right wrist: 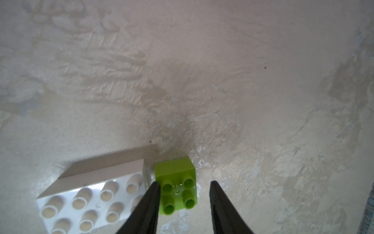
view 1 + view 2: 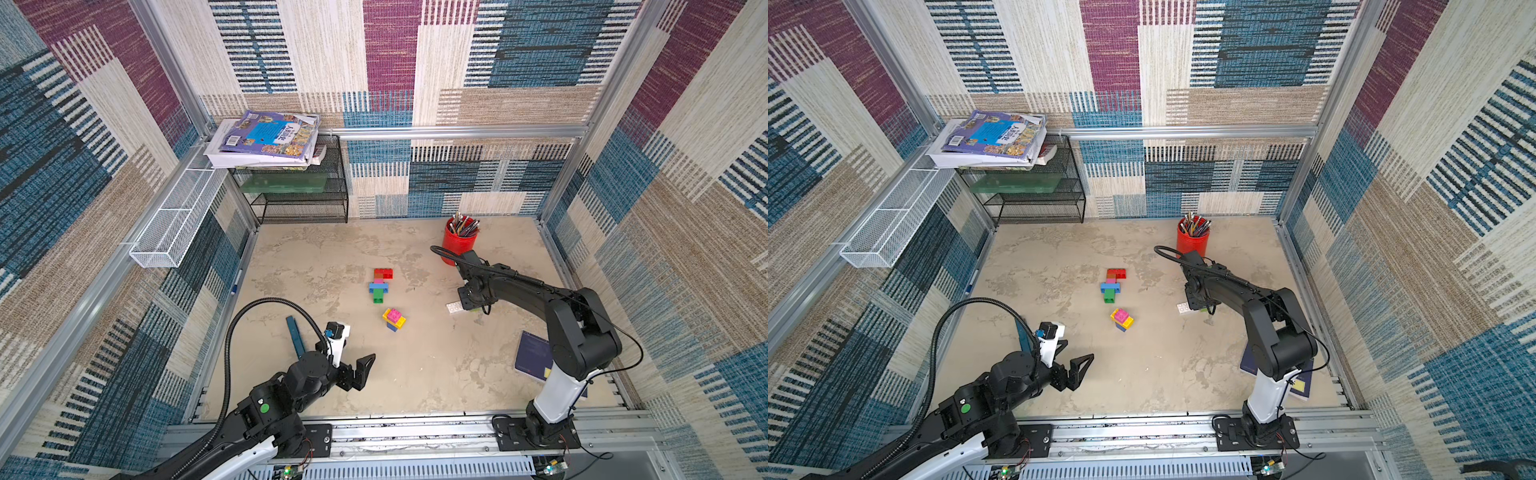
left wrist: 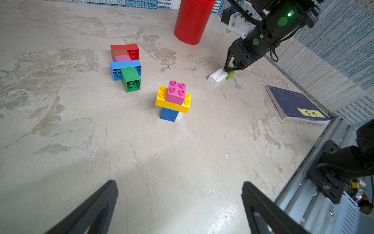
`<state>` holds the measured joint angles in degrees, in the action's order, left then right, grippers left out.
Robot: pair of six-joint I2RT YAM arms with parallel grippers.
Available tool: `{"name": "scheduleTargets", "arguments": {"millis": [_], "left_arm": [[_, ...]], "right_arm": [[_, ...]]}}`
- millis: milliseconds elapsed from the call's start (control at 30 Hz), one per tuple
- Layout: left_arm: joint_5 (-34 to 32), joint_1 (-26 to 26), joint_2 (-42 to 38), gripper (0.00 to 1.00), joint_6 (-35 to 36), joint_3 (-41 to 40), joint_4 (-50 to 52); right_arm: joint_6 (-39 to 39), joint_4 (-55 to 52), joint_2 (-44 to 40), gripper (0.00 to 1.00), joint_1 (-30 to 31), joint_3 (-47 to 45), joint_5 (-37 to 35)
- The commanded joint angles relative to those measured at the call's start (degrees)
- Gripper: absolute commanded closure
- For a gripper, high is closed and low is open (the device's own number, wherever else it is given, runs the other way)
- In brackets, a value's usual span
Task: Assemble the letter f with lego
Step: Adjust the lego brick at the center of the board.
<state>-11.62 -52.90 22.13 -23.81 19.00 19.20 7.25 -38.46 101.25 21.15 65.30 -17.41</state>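
Right gripper (image 1: 184, 182), jaws parted, straddles lime brick (image 1: 175, 170) beside white brick (image 1: 91, 194) on mottled beige tabletop (image 2: 415, 374); patchwork walls (image 2: 390, 41); left gripper (image 3: 179, 182) spread.

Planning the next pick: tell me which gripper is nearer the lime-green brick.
Right. The right gripper straddles the lime-green brick; the left gripper hangs far away.

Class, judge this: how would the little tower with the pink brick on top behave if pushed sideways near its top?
The tower would probably tip rather than slide: its yellow brick overhangs a narrower blue base. It looks like hard, glossy plastic, so likely stiff and light, toppling as one piece.
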Motion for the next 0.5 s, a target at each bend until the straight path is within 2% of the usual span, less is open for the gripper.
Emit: {"name": "scheduleTargets", "arguments": {"millis": [0,467], "left_arm": [[0.2,0.1,-0.2,0.01,-0.4,0.2,1.0],[0.1,0.0,-0.9,0.01,-0.6,0.0,1.3]], "right_arm": [[-0.2,0.1,0.2,0.56,0.0,0.4,1.7],[-0.2,-0.1,1.5,0.57,-0.1,0.3,2.6]]}}
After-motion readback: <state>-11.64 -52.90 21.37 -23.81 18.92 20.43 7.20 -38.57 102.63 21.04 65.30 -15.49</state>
